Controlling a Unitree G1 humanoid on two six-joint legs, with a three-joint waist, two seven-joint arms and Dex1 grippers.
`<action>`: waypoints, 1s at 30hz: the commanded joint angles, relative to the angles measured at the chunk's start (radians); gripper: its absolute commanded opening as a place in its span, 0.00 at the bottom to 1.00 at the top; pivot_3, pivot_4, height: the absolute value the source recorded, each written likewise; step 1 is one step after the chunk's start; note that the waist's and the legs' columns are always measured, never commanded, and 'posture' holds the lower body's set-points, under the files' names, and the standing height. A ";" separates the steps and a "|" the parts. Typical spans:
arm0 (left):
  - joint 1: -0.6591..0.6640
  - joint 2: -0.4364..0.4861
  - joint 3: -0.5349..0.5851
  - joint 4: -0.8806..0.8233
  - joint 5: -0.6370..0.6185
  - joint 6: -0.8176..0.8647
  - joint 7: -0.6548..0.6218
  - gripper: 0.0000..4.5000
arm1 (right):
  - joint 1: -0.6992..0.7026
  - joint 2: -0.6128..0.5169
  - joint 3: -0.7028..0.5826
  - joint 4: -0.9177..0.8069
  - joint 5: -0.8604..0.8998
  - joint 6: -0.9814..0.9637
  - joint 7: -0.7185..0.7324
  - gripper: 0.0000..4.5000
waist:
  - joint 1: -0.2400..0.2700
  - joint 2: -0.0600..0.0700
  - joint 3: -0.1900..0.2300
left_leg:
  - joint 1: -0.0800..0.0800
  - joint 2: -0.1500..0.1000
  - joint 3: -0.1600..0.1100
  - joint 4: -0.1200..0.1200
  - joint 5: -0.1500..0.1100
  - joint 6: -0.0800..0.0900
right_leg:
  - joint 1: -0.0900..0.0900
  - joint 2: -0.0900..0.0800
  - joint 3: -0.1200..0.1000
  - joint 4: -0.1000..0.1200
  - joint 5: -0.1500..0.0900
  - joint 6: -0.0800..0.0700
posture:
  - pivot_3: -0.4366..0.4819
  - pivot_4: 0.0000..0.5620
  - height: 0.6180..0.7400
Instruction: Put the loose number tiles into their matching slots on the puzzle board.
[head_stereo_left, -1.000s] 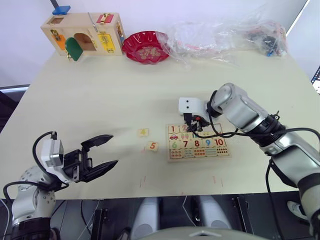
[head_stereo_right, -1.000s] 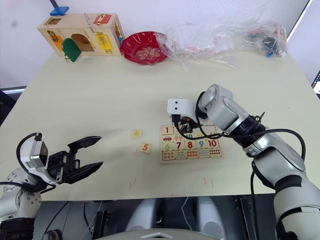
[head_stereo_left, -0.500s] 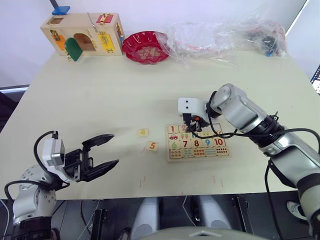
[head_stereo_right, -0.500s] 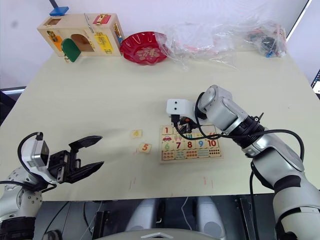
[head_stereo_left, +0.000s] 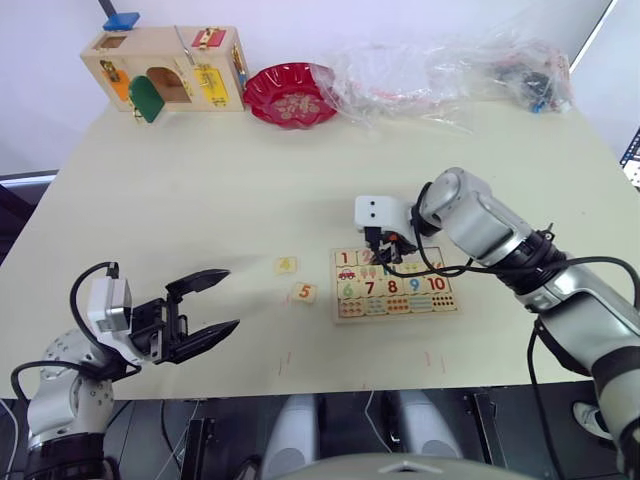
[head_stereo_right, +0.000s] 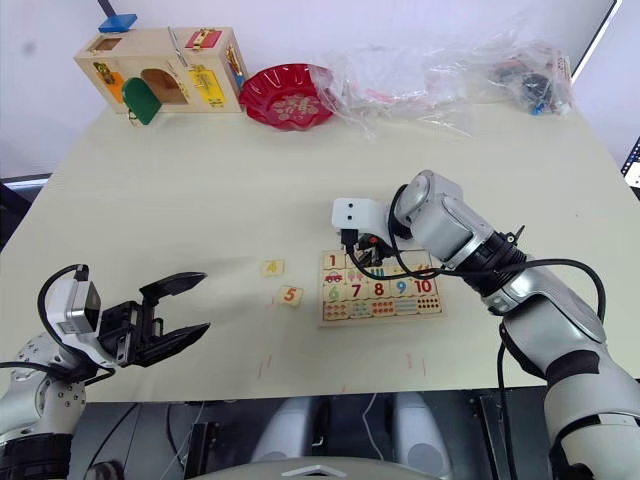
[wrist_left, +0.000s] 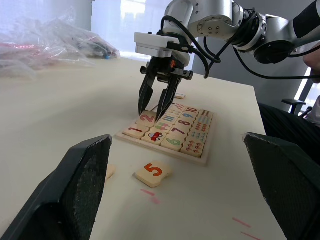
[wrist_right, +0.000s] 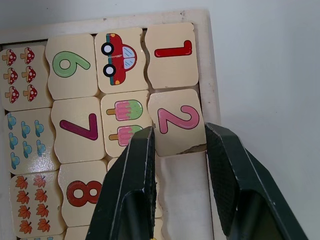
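The puzzle board (head_stereo_left: 398, 285) lies flat on the pale table (head_stereo_left: 250, 190), toward the robot's right of centre and nearer the front edge. In its top row the 1 tile (wrist_right: 172, 54) sits in the end slot, and the 2 tile (wrist_right: 177, 121) lies beside it in the next slot, slightly askew, its far edge level with the fingertips of the right gripper (wrist_right: 177, 145). That gripper points down at a slant at the board's top row, its two black fingers a little apart with the 2 tile's edge between them; whether the pads actually press the tile I cannot tell. Next to the 2, the following slot (wrist_right: 182, 185) looks bare. The lower rows hold the 6, 7, 8, 9 and 10 tiles with the counting pictures: a red car, ice lollies, mushrooms, leaves.

Off the board, on the robot's left of it, two loose tiles rest on the table: the 5 tile (head_stereo_left: 305, 293) just beside the board's edge, and the 4 tile (head_stereo_left: 286, 265) a bit farther out and farther back.

The left gripper (head_stereo_left: 215, 303) hangs near the table's front left corner, well apart from the tiles, its fingers spread wide and holding nothing.

Along the far edge stand a wooden latch box (head_stereo_left: 168, 68) with coloured doors, a red bowl (head_stereo_left: 291, 93), and a heap of clear plastic bags (head_stereo_left: 450, 72).
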 joint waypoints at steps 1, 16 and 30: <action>0.000 0.000 0.012 -0.018 -0.005 -0.015 -0.001 1.00 | -0.028 0.009 -0.008 -0.003 -0.014 0.006 -0.002 0.20 | 0.000 0.000 0.000 | 0.000 0.000 0.000 0.000 0.000 0.000 | 0.000 0.000 0.000 0.000 0.000 0.000 | 0.48 0.27 1.00; 0.003 -0.006 0.011 -0.015 -0.001 -0.019 -0.001 1.00 | -0.028 0.015 -0.003 -0.030 -0.031 0.027 0.009 0.20 | -0.001 0.000 0.000 | 0.000 0.000 0.000 0.000 0.000 0.000 | 0.000 0.000 0.000 0.000 0.000 0.000 | 0.48 0.27 1.00; 0.001 -0.006 0.006 -0.012 -0.001 -0.021 -0.001 1.00 | -0.019 0.005 -0.001 -0.052 -0.034 0.036 0.020 0.20 | 0.000 0.000 0.000 | 0.000 0.000 0.000 0.000 0.000 0.000 | 0.000 0.000 0.000 0.000 0.000 0.000 | 0.48 0.27 1.00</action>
